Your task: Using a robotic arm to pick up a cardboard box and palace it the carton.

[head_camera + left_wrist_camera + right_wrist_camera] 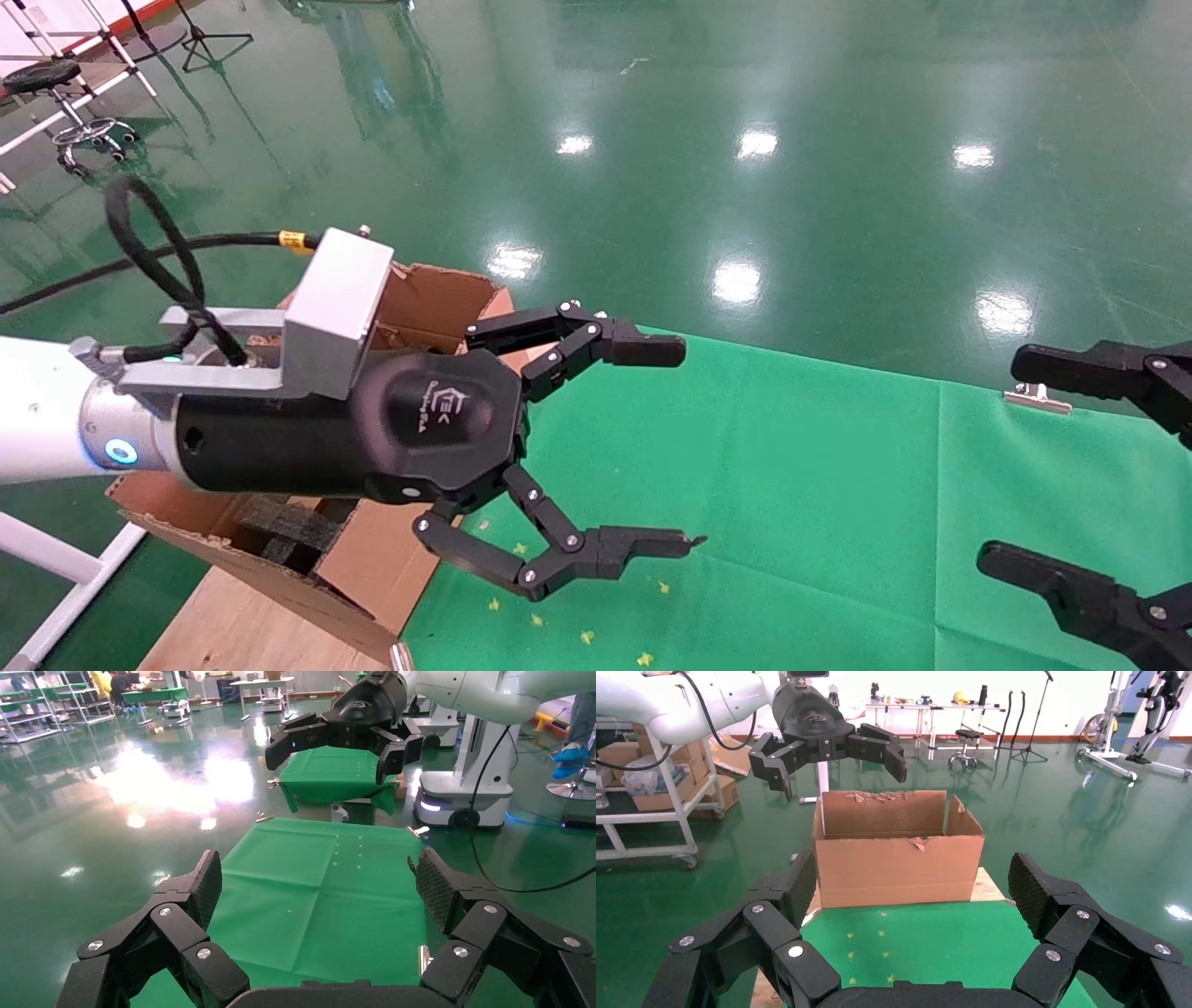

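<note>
The white left arm's black gripper [689, 445] hangs open and empty above the left end of the green cloth [792, 485], just past the carton. The carton [438, 298] is large and brown with torn flaps, and black foam blocks [289, 536] show inside it. It also shows in the right wrist view [898, 860], with the left gripper [842, 776] above it. The left wrist view shows only bare cloth between the open fingers [207, 881]. The right gripper [1004, 461] is open and empty at the cloth's right end. The small taped cardboard box is out of view.
The carton stands on a wooden board [233, 624] at the table's left end. A metal clip [1036, 399] holds the cloth's far edge. A stool [56, 93] stands far left on the green floor. A cart with boxes [659, 783] stands beyond the carton.
</note>
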`<state>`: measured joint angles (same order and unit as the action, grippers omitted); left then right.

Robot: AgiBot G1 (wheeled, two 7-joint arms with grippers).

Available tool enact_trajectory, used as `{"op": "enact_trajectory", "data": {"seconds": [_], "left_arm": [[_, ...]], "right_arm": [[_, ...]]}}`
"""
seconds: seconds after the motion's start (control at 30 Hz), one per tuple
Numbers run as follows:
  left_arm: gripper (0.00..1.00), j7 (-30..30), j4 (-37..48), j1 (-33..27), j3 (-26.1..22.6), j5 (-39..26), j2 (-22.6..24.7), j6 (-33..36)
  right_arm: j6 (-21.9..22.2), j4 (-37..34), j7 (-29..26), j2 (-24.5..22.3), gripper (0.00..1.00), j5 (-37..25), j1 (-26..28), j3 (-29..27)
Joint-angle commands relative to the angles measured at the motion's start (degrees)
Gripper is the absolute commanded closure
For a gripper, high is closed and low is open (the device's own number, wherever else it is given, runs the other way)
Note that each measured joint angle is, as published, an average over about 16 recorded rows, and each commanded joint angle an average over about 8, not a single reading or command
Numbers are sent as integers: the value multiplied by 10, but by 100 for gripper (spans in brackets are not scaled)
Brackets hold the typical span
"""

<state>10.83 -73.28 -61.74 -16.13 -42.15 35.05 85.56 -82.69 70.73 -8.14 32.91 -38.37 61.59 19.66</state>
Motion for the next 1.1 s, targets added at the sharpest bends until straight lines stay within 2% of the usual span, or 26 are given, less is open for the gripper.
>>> {"op": "enact_trajectory", "data": {"seconds": [0.03,1.1], "left_arm": [[0,0,0,0,0,0,0,0],[0,0,0,0,0,-1,0,0]], "right_arm": [[0,0,0,0,0,0,0,0],[0,0,0,0,0,0,0,0]]}}
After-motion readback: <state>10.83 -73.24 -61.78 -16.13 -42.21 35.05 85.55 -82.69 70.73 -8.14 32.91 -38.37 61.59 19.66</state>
